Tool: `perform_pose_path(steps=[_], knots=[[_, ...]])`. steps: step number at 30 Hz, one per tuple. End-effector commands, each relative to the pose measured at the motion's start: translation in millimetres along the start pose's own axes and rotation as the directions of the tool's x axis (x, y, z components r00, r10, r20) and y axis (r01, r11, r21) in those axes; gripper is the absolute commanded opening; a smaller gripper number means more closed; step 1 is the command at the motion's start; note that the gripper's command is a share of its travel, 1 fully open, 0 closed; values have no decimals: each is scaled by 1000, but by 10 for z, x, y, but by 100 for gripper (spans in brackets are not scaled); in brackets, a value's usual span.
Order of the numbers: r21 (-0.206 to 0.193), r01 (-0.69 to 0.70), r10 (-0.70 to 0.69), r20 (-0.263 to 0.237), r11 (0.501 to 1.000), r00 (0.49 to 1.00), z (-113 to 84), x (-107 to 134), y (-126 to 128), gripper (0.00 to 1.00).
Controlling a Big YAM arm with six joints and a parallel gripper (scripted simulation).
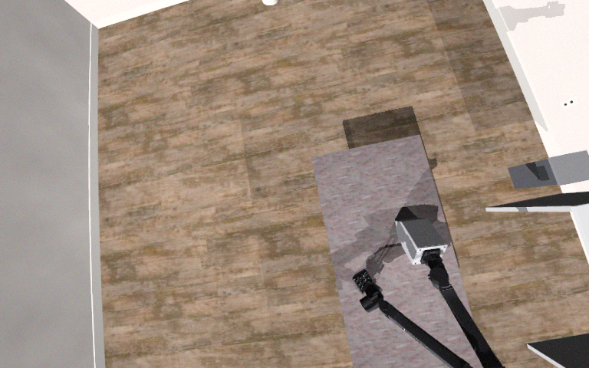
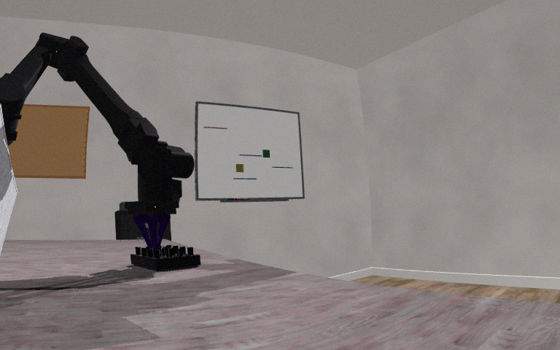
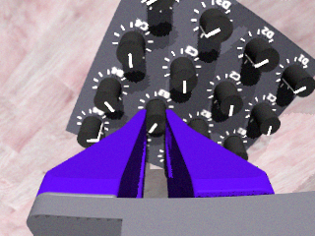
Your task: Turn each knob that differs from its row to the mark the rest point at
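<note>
The black knob box (image 1: 360, 277) (image 2: 165, 260) (image 3: 125, 23) stands on its feet on the pale table (image 1: 369, 182) (image 2: 289, 313). Its black knobs each carry a white line and a ring of white marks. In the wrist view the box lies turned at an angle, and I can read some of the printed names. My gripper (image 3: 156, 120) (image 2: 152, 244) points straight down over the box. Its purple fingers are shut on one knob (image 3: 157, 110), the second from the left in the third row from the far edge of that view. The knobs nearest the camera are hidden behind the fingers.
A grey box-shaped unit (image 1: 419, 238) sits on the table beside the arm's base. The arm's black links (image 1: 412, 332) stretch across the table's near end. A whiteboard (image 2: 247, 152) and a cork board (image 2: 49, 140) hang on the far wall. The wooden floor (image 1: 217, 173) surrounds the table.
</note>
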State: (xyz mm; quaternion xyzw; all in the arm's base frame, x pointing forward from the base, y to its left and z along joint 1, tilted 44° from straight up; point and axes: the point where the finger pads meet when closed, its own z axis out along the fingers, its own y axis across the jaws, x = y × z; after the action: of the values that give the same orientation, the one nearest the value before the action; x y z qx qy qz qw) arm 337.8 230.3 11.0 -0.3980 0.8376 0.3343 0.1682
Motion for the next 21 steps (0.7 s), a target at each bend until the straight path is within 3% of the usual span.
perform_pose_path(steps=[1,10,21], knots=[[-9,149,-149,1,989,989,9,-31,26,8],[-9,324,-324,3,946,946,9,-31,28,8],[-9,578,-578,5,816,816,11,-29,30,8]])
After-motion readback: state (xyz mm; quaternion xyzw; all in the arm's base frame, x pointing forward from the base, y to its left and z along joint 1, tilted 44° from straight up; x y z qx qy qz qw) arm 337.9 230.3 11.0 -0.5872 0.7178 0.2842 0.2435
